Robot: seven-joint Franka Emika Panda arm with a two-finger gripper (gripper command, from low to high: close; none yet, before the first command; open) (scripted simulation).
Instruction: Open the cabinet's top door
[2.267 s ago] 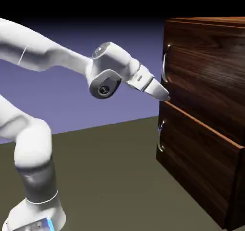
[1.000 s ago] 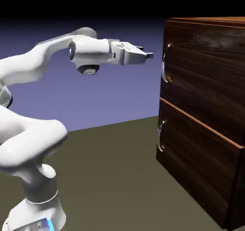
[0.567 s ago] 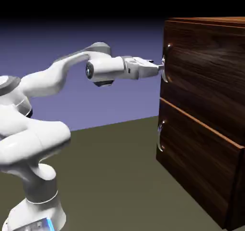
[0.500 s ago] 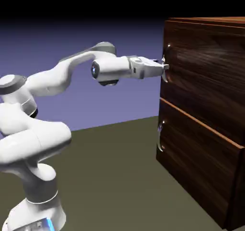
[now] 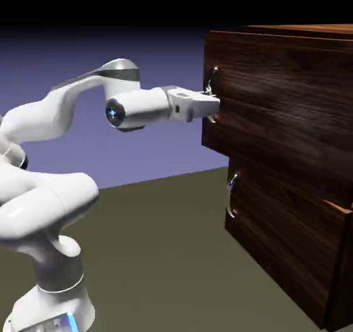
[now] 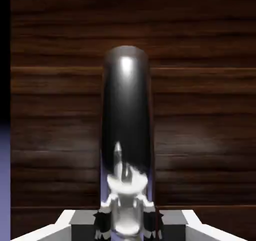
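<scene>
The dark brown wood-grain cabinet [image 5: 310, 29] fills the exterior view's right. Its top door [image 5: 276, 103] stands pulled out toward the arm, its front edge well left of the lower panel [image 5: 289, 234]. My gripper [image 5: 210, 105] is level and shut on the top door's curved silver handle [image 5: 214, 71]. In the hand view the handle [image 6: 126, 115] rises as a tall glossy bar between my fingertips [image 6: 103, 224], with the top door's wood [image 6: 200, 110] filling the picture behind it. My gripper [image 6: 127, 221] grips the bar's lower end.
The lower panel's silver handle [image 5: 231, 196] sits below and to the right of my hand. The olive floor [image 5: 165, 255] stretches between the robot's base and the cabinet. My white arm [image 5: 62, 110] arcs in from the left.
My hand rose from the seam between the panels, reached the top handle and closed on it. Since half a second ago it has drawn back left, and the top door came out with it.
</scene>
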